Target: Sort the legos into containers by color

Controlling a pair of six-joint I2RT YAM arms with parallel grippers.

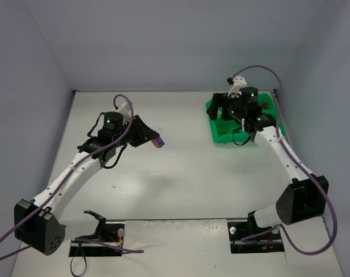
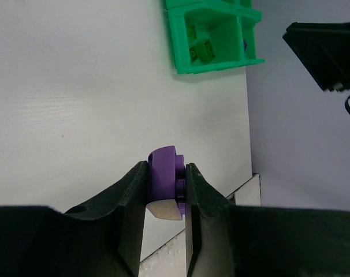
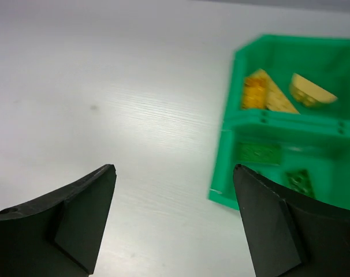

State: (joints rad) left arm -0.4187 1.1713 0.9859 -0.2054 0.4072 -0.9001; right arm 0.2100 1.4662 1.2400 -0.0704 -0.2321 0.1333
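My left gripper (image 1: 156,142) is shut on a purple lego (image 1: 159,143) and holds it above the table, left of centre. In the left wrist view the purple brick (image 2: 163,170) sits pinched between the two black fingers (image 2: 129,196). The green tray of containers (image 1: 219,134) stands at the back right. My right gripper (image 1: 223,108) hovers at the tray's left side. Its jaws (image 3: 174,173) stand wide open with nothing between them. Yellow legos (image 3: 261,92) lie in one compartment and green legos (image 3: 259,153) in the one beside it. Green bricks (image 2: 201,50) also show in the left wrist view.
Grey walls close in the table on the left, back and right. The right arm's black body (image 2: 328,52) shows past the table's edge in the left wrist view. Two cable slots (image 1: 100,239) sit by the arm bases at the near edge.
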